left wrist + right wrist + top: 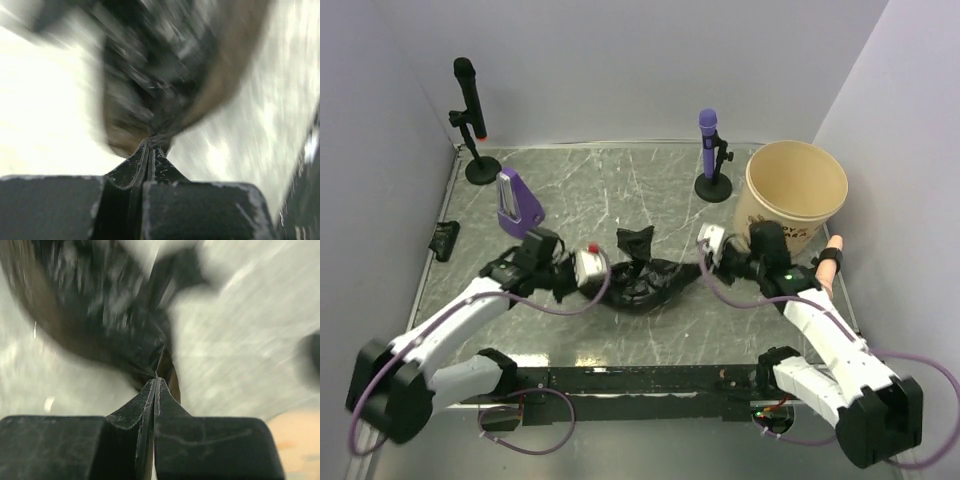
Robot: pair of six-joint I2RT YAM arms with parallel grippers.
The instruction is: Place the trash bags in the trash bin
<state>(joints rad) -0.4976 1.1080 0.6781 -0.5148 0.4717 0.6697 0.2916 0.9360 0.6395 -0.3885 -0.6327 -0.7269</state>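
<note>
A glossy black trash bag [648, 282] hangs stretched between my two grippers over the middle of the table. My left gripper [608, 279] is shut on the bag's left end, and in the left wrist view its tips [150, 143] pinch the blurred black film [160, 75]. My right gripper [699, 266] is shut on the right end. The right wrist view shows its tips [156, 379] clamped on a gathered corner of the bag [100, 310]. The tan trash bin [796, 172] stands upright at the back right, just behind the right gripper, its pale inside showing.
A black microphone on a stand [470, 112] is at the back left, a purple one [710, 150] left of the bin. A purple wedge-shaped object [518, 201] stands behind the left arm. A small black crumpled piece [444, 240] lies at the left edge.
</note>
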